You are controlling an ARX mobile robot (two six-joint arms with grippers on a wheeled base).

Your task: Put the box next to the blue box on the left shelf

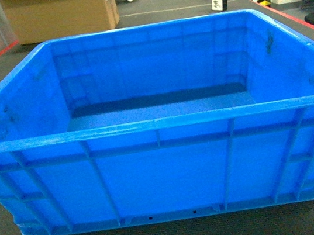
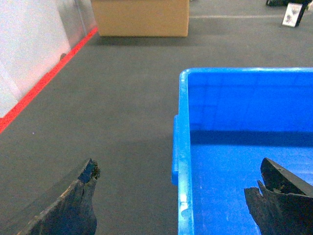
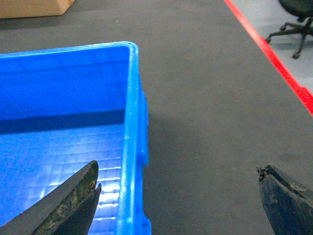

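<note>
Between each gripper's spread fingers [image 2: 73,205], box [image 1: 158,123] side rim, untouched

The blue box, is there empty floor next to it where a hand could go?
Yes. Left of the box, bare grey floor runs out to the red line and back to the cardboard box. Right of the box, grey floor reaches another red line. Each open end effector straddles a side rim. It gets crowded only far behind.

Bright even overhead light; glare on box [image 3: 58,161] floor; slightly soft focus.
</note>
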